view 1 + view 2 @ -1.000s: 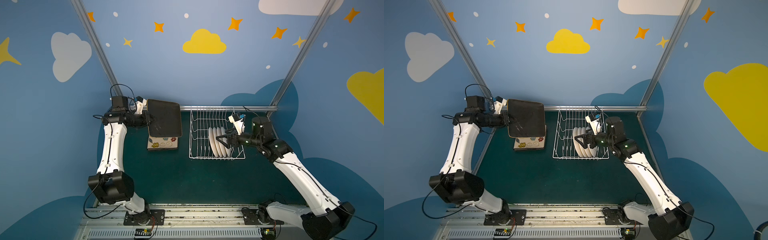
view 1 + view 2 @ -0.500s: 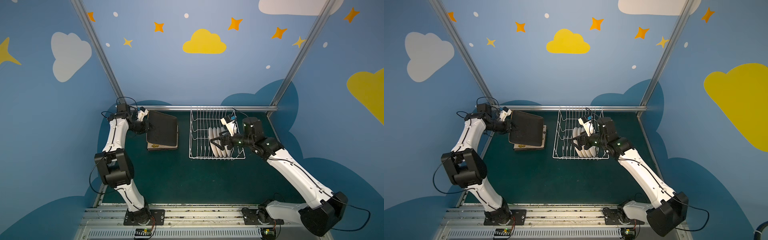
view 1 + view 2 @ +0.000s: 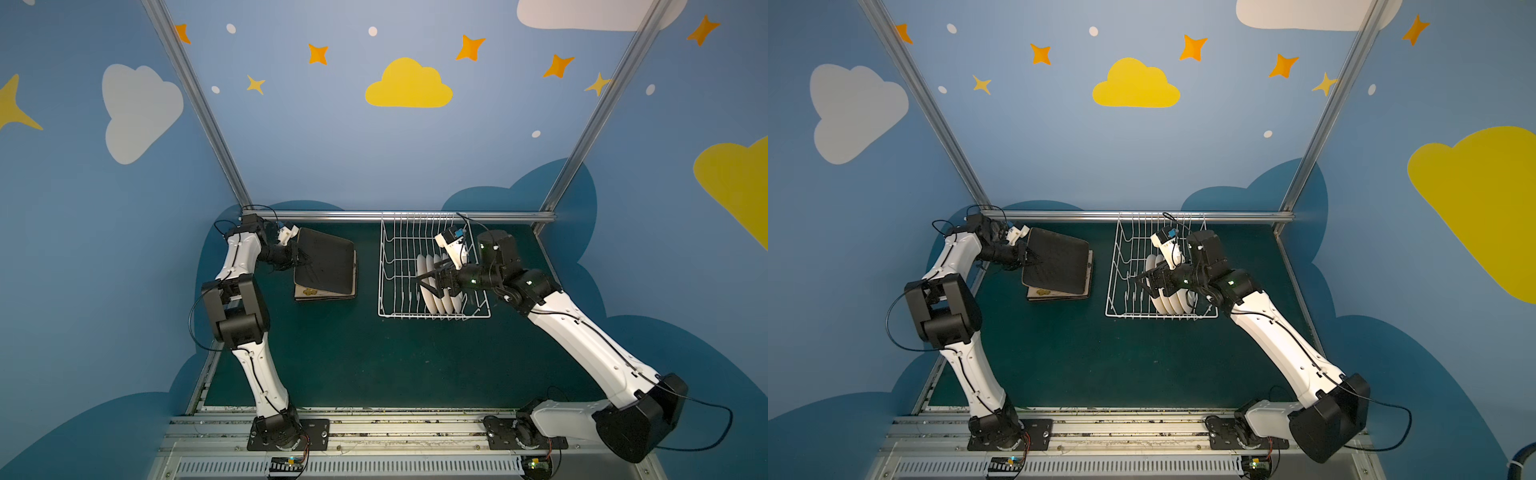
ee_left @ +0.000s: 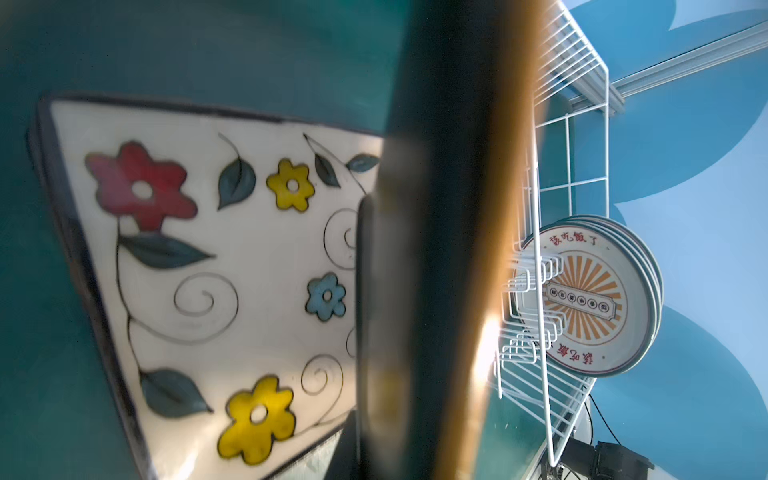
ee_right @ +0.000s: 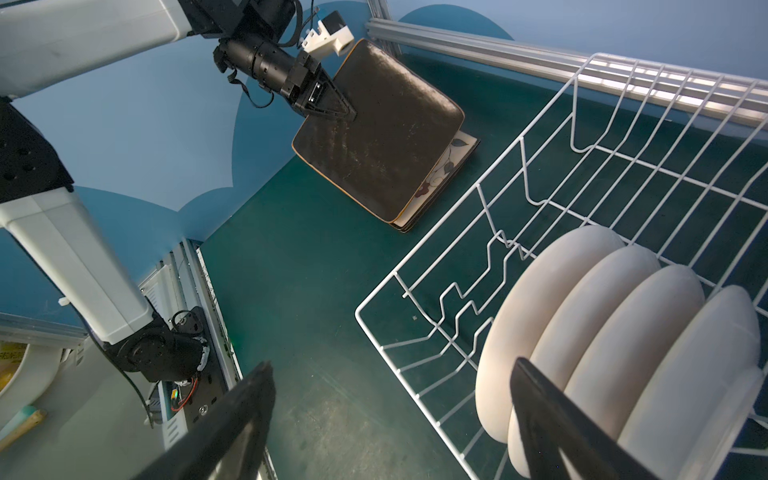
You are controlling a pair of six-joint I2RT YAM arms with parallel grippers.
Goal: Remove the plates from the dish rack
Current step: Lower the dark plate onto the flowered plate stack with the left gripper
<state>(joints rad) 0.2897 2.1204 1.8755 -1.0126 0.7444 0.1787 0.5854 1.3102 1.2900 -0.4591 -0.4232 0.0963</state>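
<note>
Left gripper (image 3: 301,261) pinches a square plate (image 3: 328,266), tilted to join the stack (image 3: 322,294). Right gripper (image 3: 428,280), spread, lines up on the round plates (image 3: 442,305)

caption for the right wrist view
Open right gripper at four white plates in the dish rack; left gripper holds a black-backed plate over a stack.

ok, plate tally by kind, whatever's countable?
Round plates, in rack: 4
Square plate, tilted in left pincer: 1
Square plates in stack under it: at least 1, edges too unclear to count
Total: at least 6
</note>
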